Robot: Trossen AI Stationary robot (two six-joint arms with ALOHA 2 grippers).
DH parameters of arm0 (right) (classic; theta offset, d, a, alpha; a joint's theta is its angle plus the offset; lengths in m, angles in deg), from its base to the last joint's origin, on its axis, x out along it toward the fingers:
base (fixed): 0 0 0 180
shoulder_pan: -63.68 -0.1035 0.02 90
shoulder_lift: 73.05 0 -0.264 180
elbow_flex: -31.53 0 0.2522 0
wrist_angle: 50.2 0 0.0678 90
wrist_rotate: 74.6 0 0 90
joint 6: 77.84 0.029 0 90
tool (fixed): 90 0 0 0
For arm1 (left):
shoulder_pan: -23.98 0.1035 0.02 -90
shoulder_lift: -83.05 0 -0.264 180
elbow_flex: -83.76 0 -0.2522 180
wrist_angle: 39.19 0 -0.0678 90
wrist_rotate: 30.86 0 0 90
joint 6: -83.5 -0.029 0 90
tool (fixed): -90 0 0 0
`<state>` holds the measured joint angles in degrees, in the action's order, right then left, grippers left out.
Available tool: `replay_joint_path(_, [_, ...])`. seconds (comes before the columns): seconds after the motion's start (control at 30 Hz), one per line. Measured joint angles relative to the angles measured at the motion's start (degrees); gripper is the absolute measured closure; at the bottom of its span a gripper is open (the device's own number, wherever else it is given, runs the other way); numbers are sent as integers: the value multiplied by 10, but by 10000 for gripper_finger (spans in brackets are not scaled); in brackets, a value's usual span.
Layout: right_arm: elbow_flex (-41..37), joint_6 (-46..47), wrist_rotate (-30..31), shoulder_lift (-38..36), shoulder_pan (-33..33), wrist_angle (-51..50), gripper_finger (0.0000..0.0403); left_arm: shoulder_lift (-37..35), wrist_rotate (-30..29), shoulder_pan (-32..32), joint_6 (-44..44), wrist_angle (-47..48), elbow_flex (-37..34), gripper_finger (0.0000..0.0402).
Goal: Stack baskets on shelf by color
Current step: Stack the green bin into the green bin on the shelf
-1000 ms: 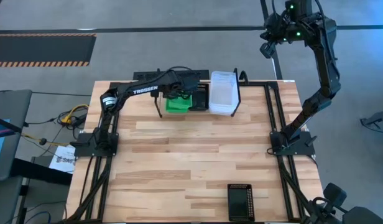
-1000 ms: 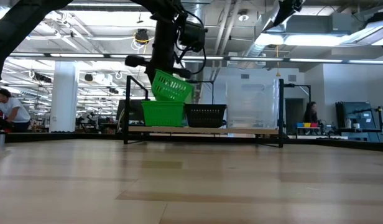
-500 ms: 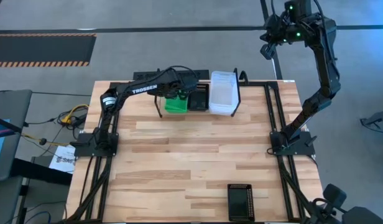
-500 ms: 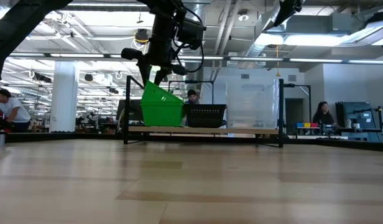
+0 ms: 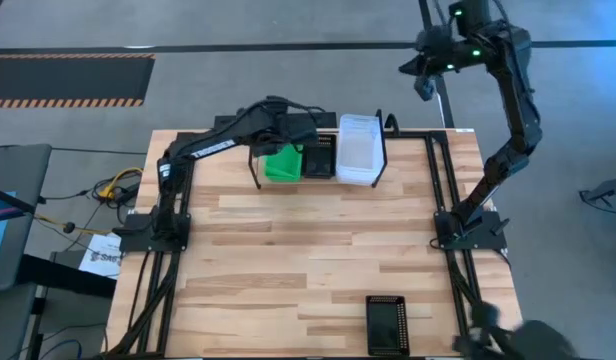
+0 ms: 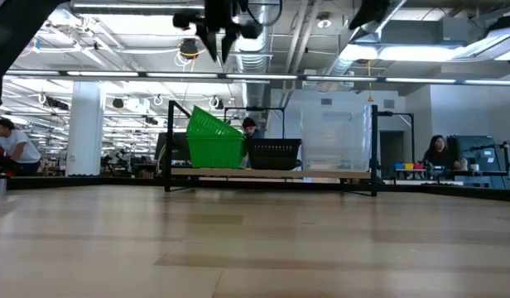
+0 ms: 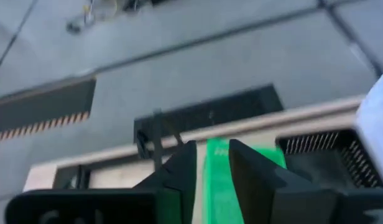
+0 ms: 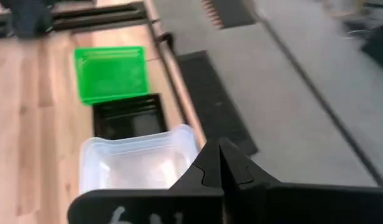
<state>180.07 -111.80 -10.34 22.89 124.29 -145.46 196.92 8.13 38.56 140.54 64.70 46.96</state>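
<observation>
Left end effector [image 6: 224, 43] hangs above the green baskets [image 6: 215, 142], clear of them, its fingers [image 7: 180, 171] slightly parted with nothing between them. Green baskets sit at the left end of the shelf [image 6: 179, 124], the top one tilted in the one beneath. Beside them stands a black basket [image 6: 275, 154], then the taller clear stack [image 6: 335, 136] at the right end. From above, green [image 5: 282, 164], black [image 5: 319, 160] and clear [image 5: 358, 149] form a row along the far edge of the bench [image 5: 308, 250]. Another black basket [image 5: 386, 325] lies alone near the bench's front edge. Right end effector [image 5: 422, 82] is raised beyond the bench's far right corner, fingers [image 8: 226, 163] pressed together and empty.
</observation>
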Motion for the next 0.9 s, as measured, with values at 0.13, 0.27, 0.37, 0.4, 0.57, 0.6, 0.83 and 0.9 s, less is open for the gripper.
replay_joint_path(0.13, [-1, 0, -1, 52, -43, -2, 403, -46, -44, -25, -29, -1, 6, 350])
replay_joint_path(0.27, [0, 13, 0, 115, -86, 6, 403, -92, -52, -50, -65, -1, 6, 389])
replay_joint_path(0.37, [-1, 25, 1, 169, -127, 23, 403, -121, -49, -71, -82, -1, 6, 397])
replay_joint_path(0.4, [-1, 30, 1, 184, -141, 30, 403, -129, -45, -77, -96, -1, 6, 397])
replay_joint_path(0.57, [-1, 39, 3, 241, -207, 71, 403, -170, -14, -98, -154, -1, -16, 401])
replay_joint_path(0.6, [-1, 40, 5, 250, -217, 87, 403, -181, -5, -100, -160, -2, -27, 401])
replay_joint_path(0.83, [-1, 55, 42, 275, -278, 229, 397, -303, 25, -108, -104, 0, -209, 401])
replay_joint_path(0.9, [1, 64, 60, 281, -293, 275, 386, -334, 35, -108, -76, 0, -259, 401])
